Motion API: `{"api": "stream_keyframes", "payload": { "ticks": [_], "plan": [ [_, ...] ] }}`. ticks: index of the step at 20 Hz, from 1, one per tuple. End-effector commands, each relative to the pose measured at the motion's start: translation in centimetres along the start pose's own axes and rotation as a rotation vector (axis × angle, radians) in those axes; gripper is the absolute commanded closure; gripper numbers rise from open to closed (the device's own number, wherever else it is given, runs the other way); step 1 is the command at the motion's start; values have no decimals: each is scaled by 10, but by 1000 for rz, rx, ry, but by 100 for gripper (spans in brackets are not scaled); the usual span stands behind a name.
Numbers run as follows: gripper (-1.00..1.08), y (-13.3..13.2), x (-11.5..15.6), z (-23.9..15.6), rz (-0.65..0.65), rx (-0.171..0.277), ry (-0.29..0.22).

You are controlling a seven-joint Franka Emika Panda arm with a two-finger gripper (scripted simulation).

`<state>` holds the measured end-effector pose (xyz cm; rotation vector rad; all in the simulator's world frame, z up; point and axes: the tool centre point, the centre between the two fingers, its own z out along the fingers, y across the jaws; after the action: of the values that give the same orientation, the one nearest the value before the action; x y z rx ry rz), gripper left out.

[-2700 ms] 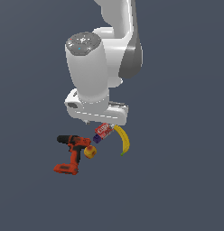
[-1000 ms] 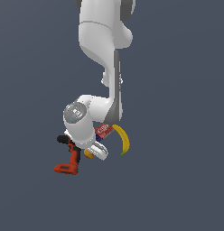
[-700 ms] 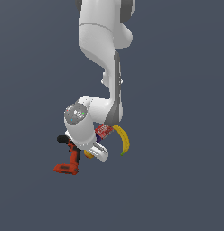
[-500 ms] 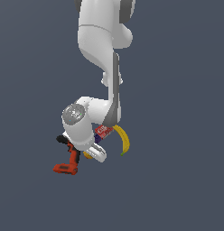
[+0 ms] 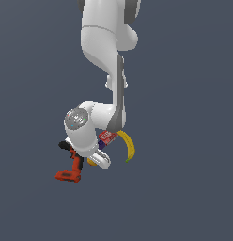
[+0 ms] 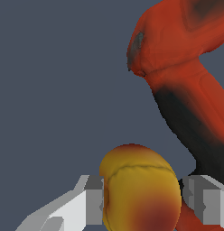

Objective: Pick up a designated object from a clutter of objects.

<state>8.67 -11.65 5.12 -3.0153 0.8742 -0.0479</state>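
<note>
Yellow-red fruit (image 6: 141, 189) sits gripped between the hand (image 6: 143, 200)'s fingers, which the arm hides outside.

The fruit (image 6: 141, 189) looks smooth, matt and faintly creased, the drill (image 6: 186, 81) like dull moulded plastic, and the gripper's fingers (image 6: 93, 198) like flat grey matt metal.
</note>
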Motion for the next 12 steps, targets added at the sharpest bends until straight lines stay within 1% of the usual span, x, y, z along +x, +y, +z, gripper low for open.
{"api": "stream_keyframes", "payload": {
  "ticks": [1,6,12],
  "plan": [
    [108,1,-1,-3,0,1,1],
    [108,7,-6,-15,-1,0,-1],
    [108,22,-18,-41,-1,0,-3]
  ]
}}
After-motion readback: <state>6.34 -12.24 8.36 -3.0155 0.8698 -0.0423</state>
